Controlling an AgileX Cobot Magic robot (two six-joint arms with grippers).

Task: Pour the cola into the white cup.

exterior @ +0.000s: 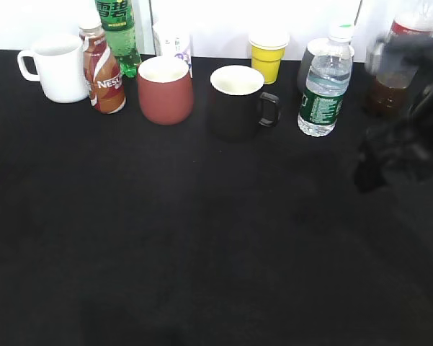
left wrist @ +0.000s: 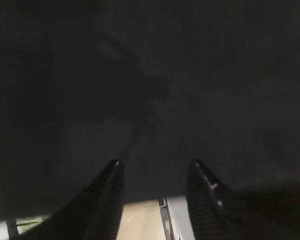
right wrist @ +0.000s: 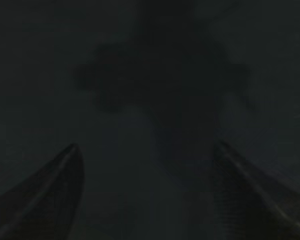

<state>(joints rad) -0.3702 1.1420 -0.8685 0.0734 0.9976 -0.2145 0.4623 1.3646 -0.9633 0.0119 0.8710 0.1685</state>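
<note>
In the exterior view, you saw a black table (exterior: pixel 202 252) with drinks lined along its far edge. The plain white ceramic mug with a loop handle (exterior: pixel 56 66) stood at the far left, just beside a small brown-red Nestle bottle (exterior: pixel 103 68). The tall clear bottle of dark brown cola with a red label (exterior: pixel 398 68) stood at the far right, partly behind the blurred black right arm (exterior: pixel 403 137).

In the left wrist view, the left gripper (left wrist: pixel 154 192) showed two dark fingers parted, holding nothing, above the dark tabletop.

In the right wrist view, the right gripper (right wrist: pixel 147 190) had its fingers spread wide, nothing between them.
</note>
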